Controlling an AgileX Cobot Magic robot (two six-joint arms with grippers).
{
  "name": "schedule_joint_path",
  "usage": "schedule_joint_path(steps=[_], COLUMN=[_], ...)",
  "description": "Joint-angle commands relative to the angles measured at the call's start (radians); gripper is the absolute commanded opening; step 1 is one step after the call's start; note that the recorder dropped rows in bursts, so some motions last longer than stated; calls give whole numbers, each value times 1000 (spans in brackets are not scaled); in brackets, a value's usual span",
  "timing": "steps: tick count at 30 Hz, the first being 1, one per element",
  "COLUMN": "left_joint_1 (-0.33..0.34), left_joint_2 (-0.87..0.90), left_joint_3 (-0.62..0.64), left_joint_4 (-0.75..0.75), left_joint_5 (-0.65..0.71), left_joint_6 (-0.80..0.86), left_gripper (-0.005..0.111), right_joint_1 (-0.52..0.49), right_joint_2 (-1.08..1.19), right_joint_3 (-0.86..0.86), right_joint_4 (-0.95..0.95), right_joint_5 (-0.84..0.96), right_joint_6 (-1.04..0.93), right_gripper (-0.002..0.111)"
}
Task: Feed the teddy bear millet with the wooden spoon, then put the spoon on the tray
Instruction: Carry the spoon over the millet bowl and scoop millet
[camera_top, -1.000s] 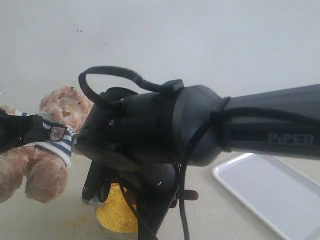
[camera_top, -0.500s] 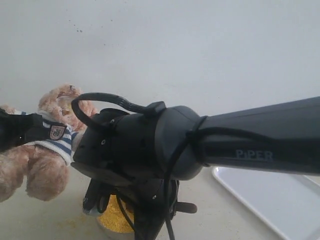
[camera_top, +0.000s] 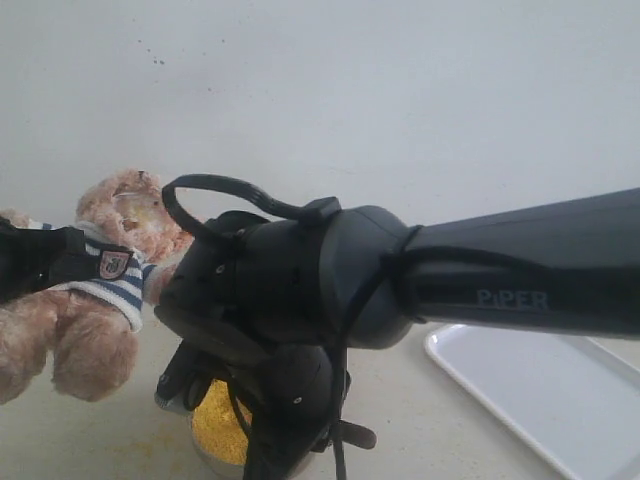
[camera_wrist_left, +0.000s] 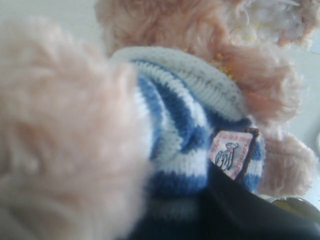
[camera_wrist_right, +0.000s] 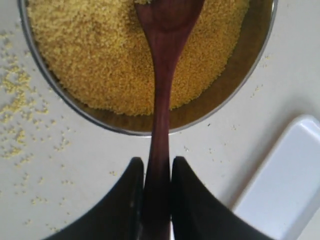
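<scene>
Right wrist view showed the right tool (camera_wrist_right: 156, 163) pressed together on the thin handle of the wooden spoon (camera_wrist_right: 163, 75), one finger on each side of it. Directly ahead of the tool, the spoon's oval end lay over the millet (camera_wrist_right: 100, 55). The frame edge cut off its tip, so the load it carried could not be read. The millet filled a metal bowl (camera_wrist_right: 75, 108) just beyond the fingertips. Loose grains (camera_wrist_right: 15, 135) lay scattered on the desk (camera_wrist_right: 60, 195) beside the bowl. The tray (camera_wrist_right: 287, 170) lay close to one side of the tool and carried nothing in its visible part.

Further off, in the exterior view, the right arm (camera_top: 480, 290) hid most of the bowl. Beyond it, well apart from the spoon, the left tool (camera_top: 60, 258) pinched the teddy bear (camera_top: 90, 320) across its striped shirt and held it tilted. A few yellow specks sat at the bear's collar in the left wrist view.

Status, as a judgement:
1. Spoon grasped: done.
2. Scooping: in hand.
3. Carrying millet to the bear's mouth: outstanding for this load. The specks suggest some grain had reached the bear.
4. Spoon on tray: not yet done.
</scene>
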Motion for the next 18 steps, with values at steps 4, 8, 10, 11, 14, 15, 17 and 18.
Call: schedule_joint_path(steps=[4, 8, 10, 11, 14, 15, 17, 18], left_joint_1=[2, 2, 2, 2, 2, 2, 2, 2], left_joint_2=[-3, -3, -3, -2, 14, 22, 46, 58], left_joint_3=[1, 1, 1, 1, 1, 1, 1, 1], left_joint_4=[-21, -21, -21, -21, -17, -10, 9, 20], left_joint_5=[1, -2, -8, -10, -5, 3, 38, 59], left_joint_6=[8, 8, 8, 8, 8, 8, 8, 8], left_gripper=[4, 4, 4, 4, 4, 4, 4, 4], right_joint_1=[-81, -115, -122, -124, -127, -127, -127, -127], right_joint_2=[-11, -28, -38, -43, -54, -55, -59, -61], right_joint_3=[-4, -4, -4, -4, -4, -4, -4, -4], right_joint_4=[143, 208, 221, 221, 217, 217, 216, 216], right_joint_5=[-40, -51, -53, -46, -33, -32, -36, -41], right_joint_6=[11, -5, -31, -43, -67, -67, -76, -90], right_gripper=[0, 0, 0, 0, 0, 0, 0, 0])
